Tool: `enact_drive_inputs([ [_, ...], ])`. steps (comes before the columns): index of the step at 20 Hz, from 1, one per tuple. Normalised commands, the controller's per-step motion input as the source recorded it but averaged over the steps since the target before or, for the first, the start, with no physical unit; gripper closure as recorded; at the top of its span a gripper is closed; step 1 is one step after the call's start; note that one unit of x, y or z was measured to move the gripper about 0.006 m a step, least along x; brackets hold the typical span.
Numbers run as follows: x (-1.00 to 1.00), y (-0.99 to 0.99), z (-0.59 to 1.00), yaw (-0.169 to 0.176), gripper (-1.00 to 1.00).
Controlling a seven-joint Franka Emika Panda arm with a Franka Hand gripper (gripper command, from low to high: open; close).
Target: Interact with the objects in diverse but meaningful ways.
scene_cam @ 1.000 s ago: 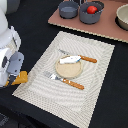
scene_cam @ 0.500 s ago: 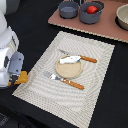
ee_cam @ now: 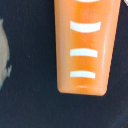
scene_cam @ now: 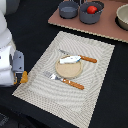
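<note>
Hanging out at the exterior view's left edge, the white Panda arm [scene_cam: 7,55] is bent low over the dark counter [scene_cam: 112,85], just beside the near-left corner of the striped placemat [scene_cam: 95,65], with something small and orange [scene_cam: 22,77] at its lower end. The hand itself is visible at the arm's lower end, but I can't tell if it's open or closed. The wrist view is basically filled with an orange carrot-shaped piece [ee_cam: 86,45] with white curved stripes, sitting against a black surface, with a pale blurry thing at one edge that I can't make out. On the placemat there's a round tan plate [scene_cam: 69,70] with a pale silvery flat piece [scene_cam: 70,60] lying on its far side. An orange-handled knife [scene_cam: 80,57] sits just behind the plate and an orange-handled fork [scene_cam: 64,80] just in front. Further back on the brown board [scene_cam: 85,27] are two small grey pots; one [scene_cam: 68,9] looks empty, the other [scene_cam: 90,12] holds the red tomato [scene_cam: 92,9]. A beige bowl [scene_cam: 122,17] pokes in at the exterior view's right edge.
</note>
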Motion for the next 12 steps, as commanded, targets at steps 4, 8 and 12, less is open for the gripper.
enact_drive_inputs([
  [4, 0.15, -0.07, -0.18, 0.019, -1.00],
  [8, 0.09, -0.07, -0.23, 0.011, -1.00],
  [12, 0.03, -0.06, -0.22, 0.015, -1.00],
])
